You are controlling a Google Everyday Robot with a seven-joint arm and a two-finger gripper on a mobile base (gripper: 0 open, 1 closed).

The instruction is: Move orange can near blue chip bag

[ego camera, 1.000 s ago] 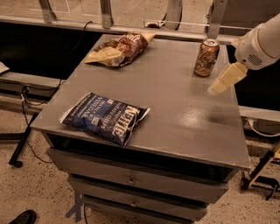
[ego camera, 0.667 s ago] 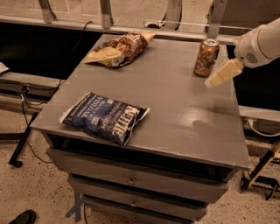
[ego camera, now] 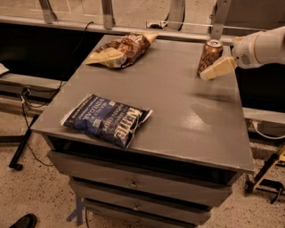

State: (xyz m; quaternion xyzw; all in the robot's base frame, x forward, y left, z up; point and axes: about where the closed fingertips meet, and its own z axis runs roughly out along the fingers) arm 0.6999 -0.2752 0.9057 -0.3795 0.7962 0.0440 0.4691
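The orange can [ego camera: 209, 57] stands upright near the far right corner of the grey table [ego camera: 178, 102]. The blue chip bag [ego camera: 107, 119] with white lettering lies flat near the table's front left. My gripper [ego camera: 217, 69] comes in from the right on a white arm. Its cream-coloured finger tip is right beside the can's lower right side, close to touching it. The can is not lifted.
A brown and yellow chip bag [ego camera: 121, 50] lies at the far left of the table. Drawers [ego camera: 133, 182] sit below the table front. Metal frame posts [ego camera: 108, 13] stand behind the table. A stand's legs [ego camera: 262, 178] are on the floor at right.
My gripper has moved up and to the left, from beside and below the can to close against the can's lower right side. The can and bags have not moved.
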